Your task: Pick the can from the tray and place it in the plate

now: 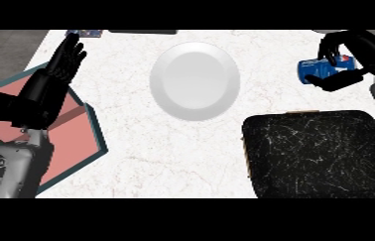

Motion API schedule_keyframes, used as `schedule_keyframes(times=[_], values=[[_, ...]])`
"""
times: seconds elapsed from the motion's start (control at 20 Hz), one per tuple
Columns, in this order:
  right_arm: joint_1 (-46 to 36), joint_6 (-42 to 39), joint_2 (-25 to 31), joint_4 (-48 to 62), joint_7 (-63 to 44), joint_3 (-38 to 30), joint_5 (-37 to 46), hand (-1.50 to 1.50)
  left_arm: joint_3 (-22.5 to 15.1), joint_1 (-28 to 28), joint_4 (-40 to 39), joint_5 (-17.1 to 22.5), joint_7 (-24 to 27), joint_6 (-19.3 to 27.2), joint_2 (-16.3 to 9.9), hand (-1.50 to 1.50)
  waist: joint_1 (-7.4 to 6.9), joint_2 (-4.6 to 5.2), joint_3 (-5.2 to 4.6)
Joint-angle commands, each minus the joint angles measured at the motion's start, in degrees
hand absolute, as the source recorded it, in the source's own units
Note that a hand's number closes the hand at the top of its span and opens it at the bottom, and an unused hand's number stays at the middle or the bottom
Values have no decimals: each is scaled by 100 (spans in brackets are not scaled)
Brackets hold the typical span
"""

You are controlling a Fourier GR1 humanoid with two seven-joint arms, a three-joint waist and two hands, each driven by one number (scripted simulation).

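Note:
A blue can (321,69) lies on its side in my right hand (345,61) at the far right edge, above the counter and beyond the tray's far edge. The fingers and thumb curl round it. The black tray (311,153) with pale scratch marks sits at the lower right with nothing on it. A white oval plate (195,80) rests in the middle of the marbled counter, left of the can. My left hand (57,71) stays at the left edge, fingers straight and pointing up, holding nothing.
A pink board with a teal rim (77,136) lies under my left forearm at the lower left. A dark flat object (143,31) and a small blue item (84,33) sit along the counter's far edge.

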State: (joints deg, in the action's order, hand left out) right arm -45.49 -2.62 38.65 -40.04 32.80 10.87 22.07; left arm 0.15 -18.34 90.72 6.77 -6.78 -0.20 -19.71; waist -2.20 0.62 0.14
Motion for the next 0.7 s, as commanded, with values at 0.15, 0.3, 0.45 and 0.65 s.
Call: schedule_keyframes(times=[0.15,0.3,0.45,0.65], values=[[-963,-749,-708,114,-55,-112,-197,150,128,173,32,42,29,-43,70,0,93,-45,-15],[-962,-590,-1150,10,-235,-21,-31,150,46,262,249,-97,-181,3,97,0,125,-55,-14],[-992,-515,-1404,131,-173,-41,108,150,214,178,394,-21,-314,-59,27,0,131,-49,-12],[-1381,-728,-1985,33,-886,3,62,150,104,508,-74,-289,491,-35,284,0,136,-41,-17]])
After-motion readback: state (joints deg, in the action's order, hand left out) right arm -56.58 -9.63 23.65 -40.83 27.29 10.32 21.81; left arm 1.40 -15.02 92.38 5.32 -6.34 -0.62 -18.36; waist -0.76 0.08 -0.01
